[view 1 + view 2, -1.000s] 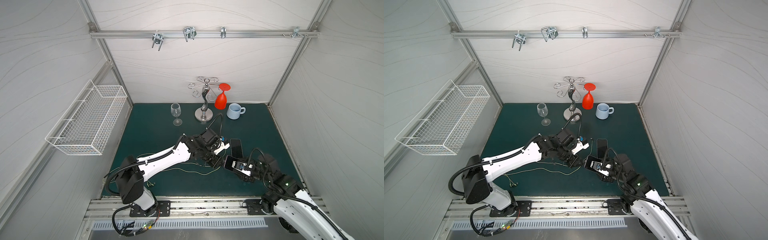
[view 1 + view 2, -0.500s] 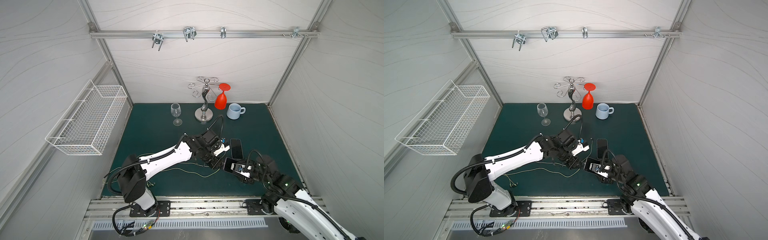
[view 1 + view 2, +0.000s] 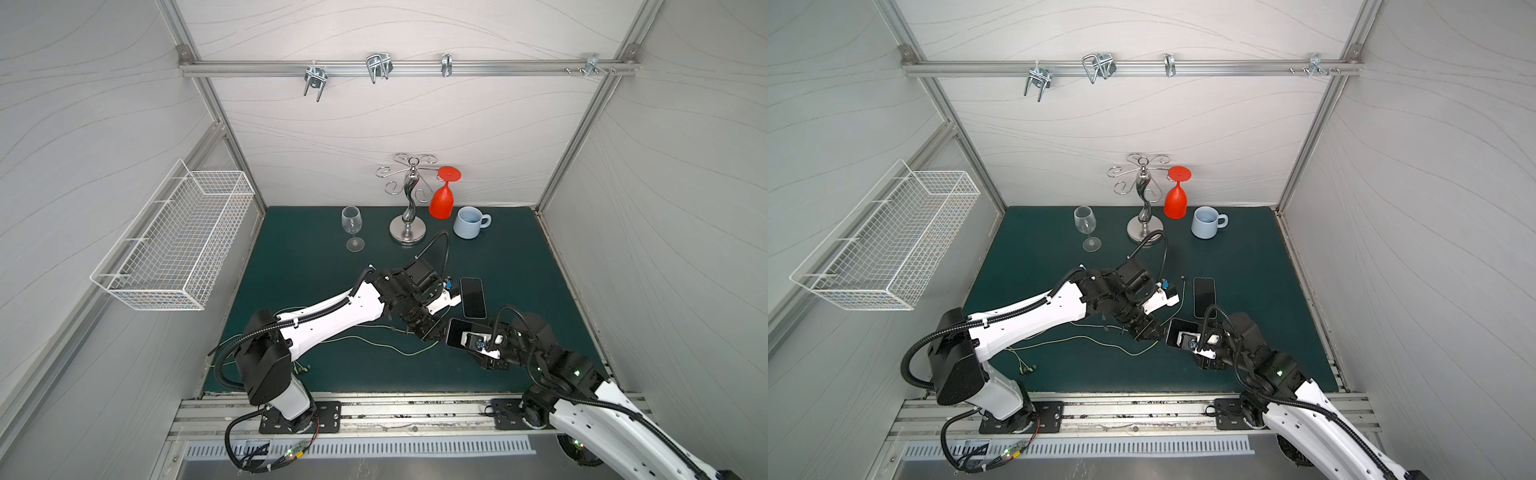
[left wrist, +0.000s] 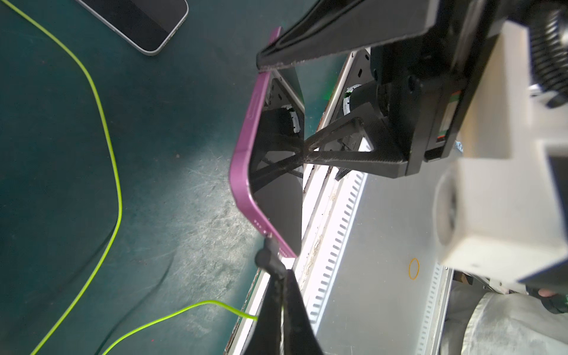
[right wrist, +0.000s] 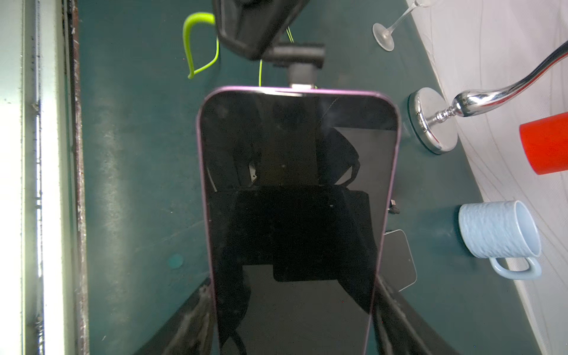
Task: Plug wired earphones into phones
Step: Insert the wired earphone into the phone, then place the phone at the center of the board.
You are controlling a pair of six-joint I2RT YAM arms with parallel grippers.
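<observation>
Purple along its rim, the first phone [image 5: 295, 215] hangs above the tabletop [image 3: 316, 266], and we see the right pincer [image 3: 478, 344] grasping its long sides, so its long axis runs from that pincer toward the left pincer [image 4: 281, 282]. The left pincer is clenched on the dark plug [image 4: 269, 255] of a yellow-green cable [image 4: 113, 172], tip touching the phone's short end. We find the second phone [image 3: 473, 298] flat nearby, long axis toward the back wall [image 3: 374, 124].

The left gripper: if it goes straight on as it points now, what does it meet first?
The bottom edge of the purple-edged phone; the earphone plug that the left gripper holds seems to touch it there.
</observation>
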